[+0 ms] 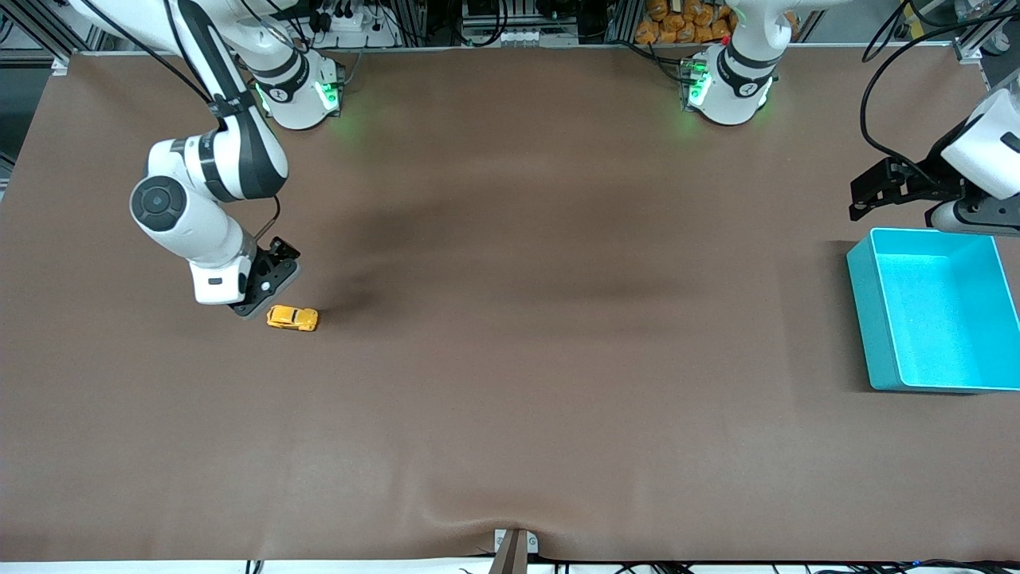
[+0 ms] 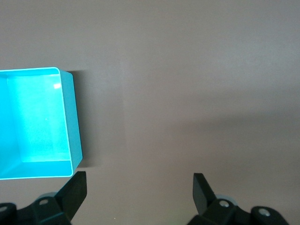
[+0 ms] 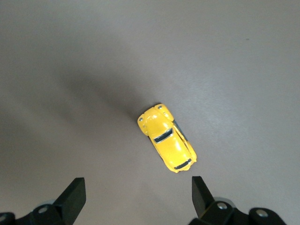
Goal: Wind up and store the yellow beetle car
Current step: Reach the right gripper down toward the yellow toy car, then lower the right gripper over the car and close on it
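Observation:
The yellow beetle car (image 1: 292, 318) stands on its wheels on the brown table near the right arm's end; it also shows in the right wrist view (image 3: 167, 138). My right gripper (image 1: 269, 281) hangs open and empty well above the table, right beside the car and apart from it; in the right wrist view the car lies just past the gripper (image 3: 137, 199). My left gripper (image 1: 876, 190) is open and empty, in the air over the table beside a corner of the turquoise bin (image 1: 865, 319). The bin (image 2: 70, 117) is empty.
The arms' bases (image 1: 299, 96) stand along the table's edge farthest from the front camera. The brown mat has a small ripple at its near edge (image 1: 514, 518).

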`<state>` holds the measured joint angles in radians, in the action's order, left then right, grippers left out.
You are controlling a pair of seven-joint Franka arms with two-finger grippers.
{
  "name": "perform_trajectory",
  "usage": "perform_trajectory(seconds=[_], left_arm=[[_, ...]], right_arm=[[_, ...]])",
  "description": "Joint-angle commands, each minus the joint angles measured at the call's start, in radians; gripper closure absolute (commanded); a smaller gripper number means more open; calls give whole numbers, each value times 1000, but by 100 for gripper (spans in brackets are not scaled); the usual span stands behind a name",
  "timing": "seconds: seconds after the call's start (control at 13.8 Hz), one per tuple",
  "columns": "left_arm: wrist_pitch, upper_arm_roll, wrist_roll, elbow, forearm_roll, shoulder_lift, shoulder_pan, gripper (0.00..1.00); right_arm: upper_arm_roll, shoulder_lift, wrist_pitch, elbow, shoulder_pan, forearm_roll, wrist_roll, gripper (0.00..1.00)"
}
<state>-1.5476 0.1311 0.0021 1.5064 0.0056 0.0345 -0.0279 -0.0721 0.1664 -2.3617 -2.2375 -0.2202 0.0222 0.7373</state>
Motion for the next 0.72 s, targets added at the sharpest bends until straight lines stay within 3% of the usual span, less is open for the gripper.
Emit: perform_trajectory(seconds=[0.0, 0.29, 0.65], left_arm=[[9, 2, -14, -9, 19, -4, -1, 0], [9, 2, -14, -9, 19, -4, -1, 0], [9, 2, -14, -8, 19, -5, 0, 0]], right_arm=[[-6, 8, -31, -16, -24, 12, 74, 0], [-6, 42, -198, -66, -22, 28, 218, 0], [-8, 102, -220, -57, -10, 41, 332, 0]])
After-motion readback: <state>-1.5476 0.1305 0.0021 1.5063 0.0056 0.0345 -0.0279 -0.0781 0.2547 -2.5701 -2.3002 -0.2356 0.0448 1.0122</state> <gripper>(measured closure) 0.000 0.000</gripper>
